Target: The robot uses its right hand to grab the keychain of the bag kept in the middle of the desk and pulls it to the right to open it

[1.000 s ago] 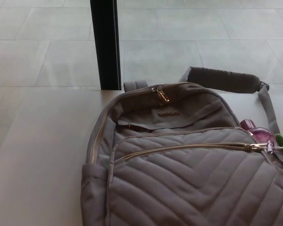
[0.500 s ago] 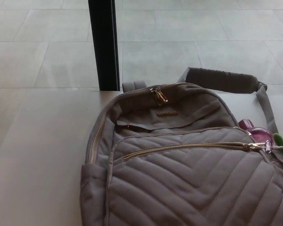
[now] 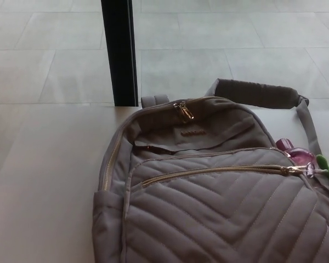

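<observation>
A grey quilted bag (image 3: 208,192) lay on the desk (image 3: 44,181), its front zipper (image 3: 214,171) closed. The pink-and-green keychain (image 3: 312,161) hung at the bag's right edge. Neither robot hand was in view, so their state could not be told.

Pale tiled floor (image 3: 219,49) behind a light desk (image 3: 44,186); black post (image 3: 119,52).

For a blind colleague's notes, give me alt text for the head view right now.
A grey quilted backpack lies on a pale desk, a pink and green keychain at the right end of its gold front zipper. No robot hand is visible.
</observation>
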